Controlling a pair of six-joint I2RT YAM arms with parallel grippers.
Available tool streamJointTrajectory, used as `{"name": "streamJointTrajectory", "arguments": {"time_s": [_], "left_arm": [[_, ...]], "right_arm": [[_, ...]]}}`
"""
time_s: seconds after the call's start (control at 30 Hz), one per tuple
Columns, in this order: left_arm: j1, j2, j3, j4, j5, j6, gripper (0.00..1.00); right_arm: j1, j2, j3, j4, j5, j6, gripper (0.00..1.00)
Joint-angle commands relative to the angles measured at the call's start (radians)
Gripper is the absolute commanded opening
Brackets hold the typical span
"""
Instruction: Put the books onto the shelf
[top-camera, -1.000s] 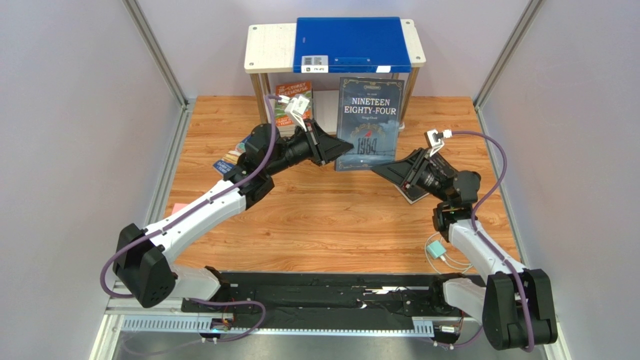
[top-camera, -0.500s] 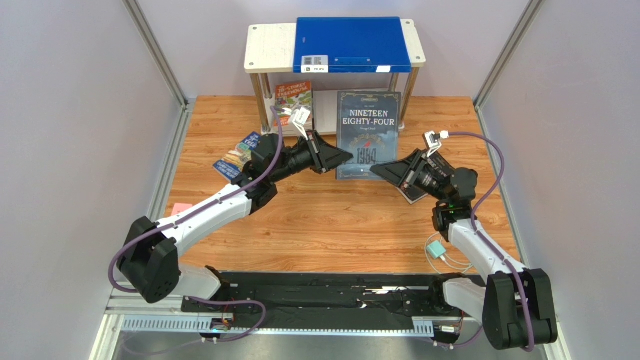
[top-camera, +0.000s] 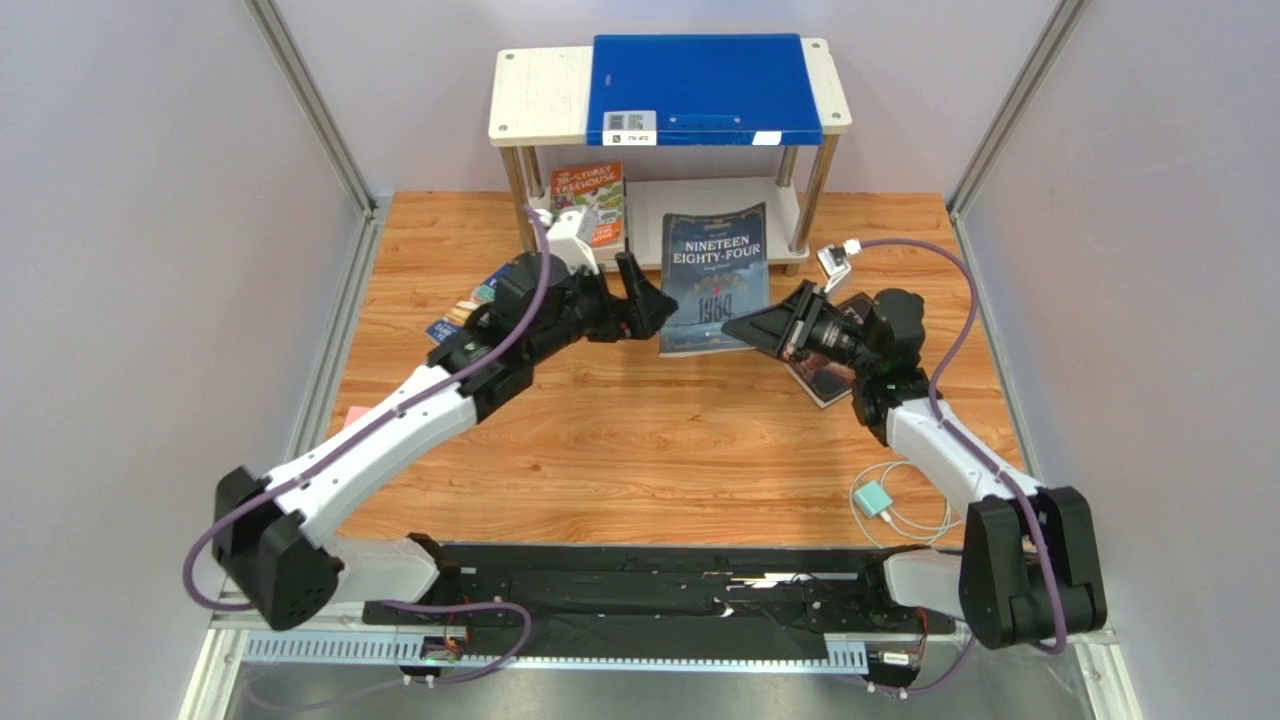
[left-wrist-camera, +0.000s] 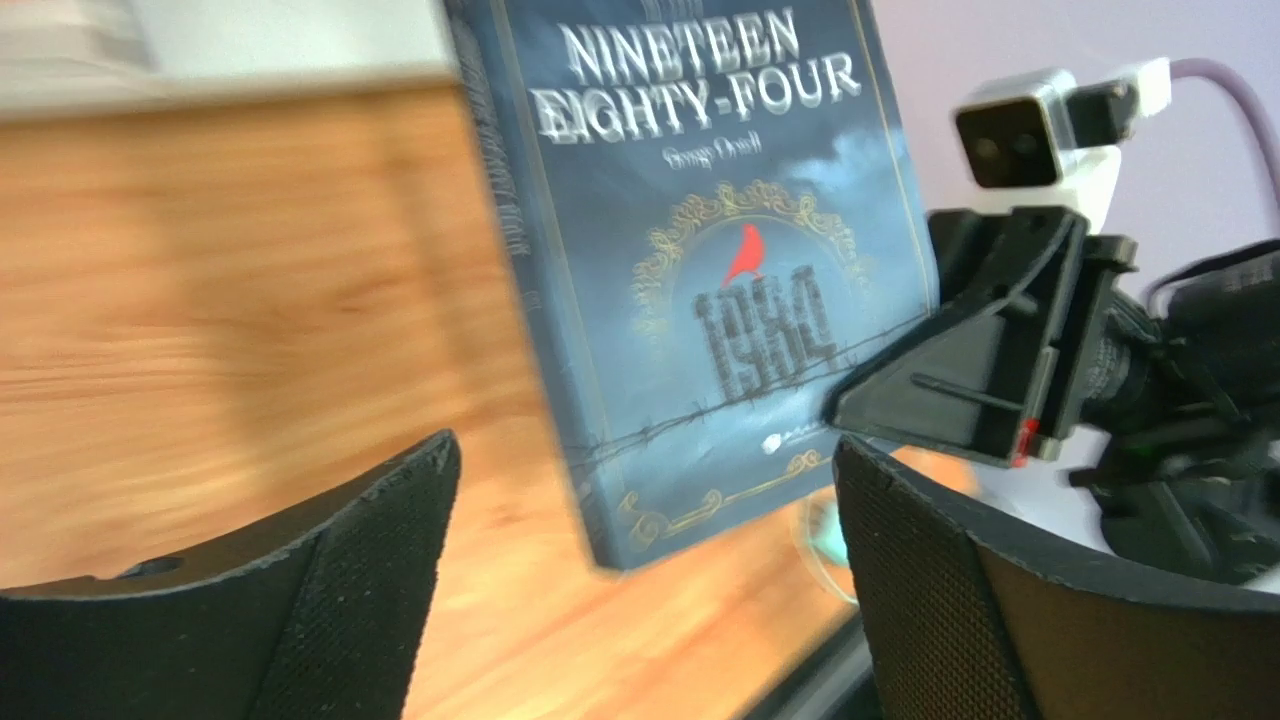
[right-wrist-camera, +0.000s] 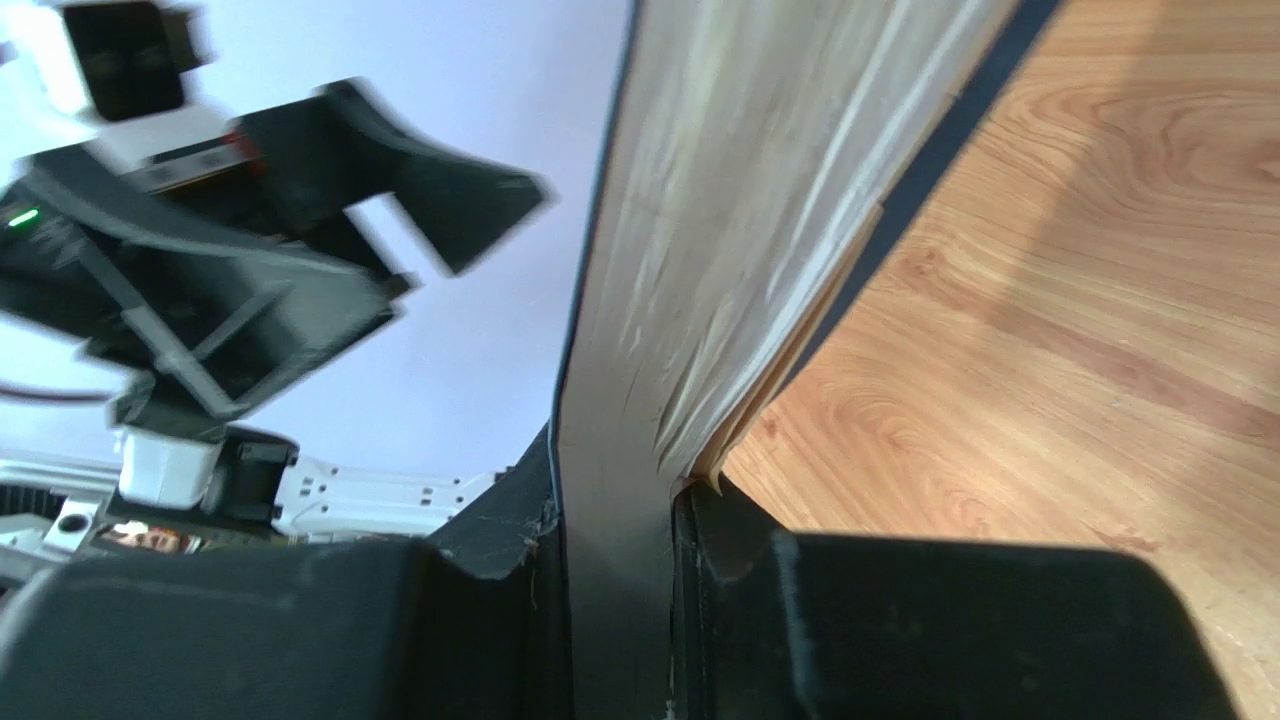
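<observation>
- Nearest the arms' bases, a small teal plug (top-camera: 873, 497) with its white cable lies on the wooden table (top-camera: 661, 450), well clear of the action
- A dark book (top-camera: 825, 384) lies flat under the right arm, and a blue book (top-camera: 455, 324) peeks out from under the left arm
- Mid-table now: the right gripper (top-camera: 739, 323) is clamped on the lower right corner of the navy book (top-camera: 715, 273), and the wrist view shows the pages pinched tight between the pads
- The left gripper (top-camera: 649, 297) has its jaws spread wide, holding nothing; it sits just beside the book's left edge, and both fingers (left-wrist-camera: 358, 558) are apart from the cover
- The book is tilted, cover up, with its long axis running near to far and the title end towards the shelf (top-camera: 537, 93)
- Its far edge overlaps the lower board in the top view; touching or not, I can't tell
- Bare wood lies either side of the book
- Under the top board, an orange-red book (top-camera: 589, 192) stands at the left, with open room to its right
- A blue folder (top-camera: 703, 86) lies on top
</observation>
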Motion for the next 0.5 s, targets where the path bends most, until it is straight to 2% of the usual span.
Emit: {"name": "streamJointTrajectory", "arguments": {"time_s": [0.0,0.2,0.47], "left_arm": [[0.01,-0.179,0.097,-0.337,-0.344,0.111,1.0],[0.056,-0.356,0.09,-0.438,-0.412,0.174,1.0],[0.061,-0.399,0.059,-0.481,-0.411,0.184,1.0]], "right_arm": [[0.037,0.086,0.138,-0.038,0.036,-0.099,0.0],[0.115,0.261,0.295,0.008,0.059,-0.094,0.0],[0.159,0.481,0.508,0.093,0.073,-0.032,0.0]]}}
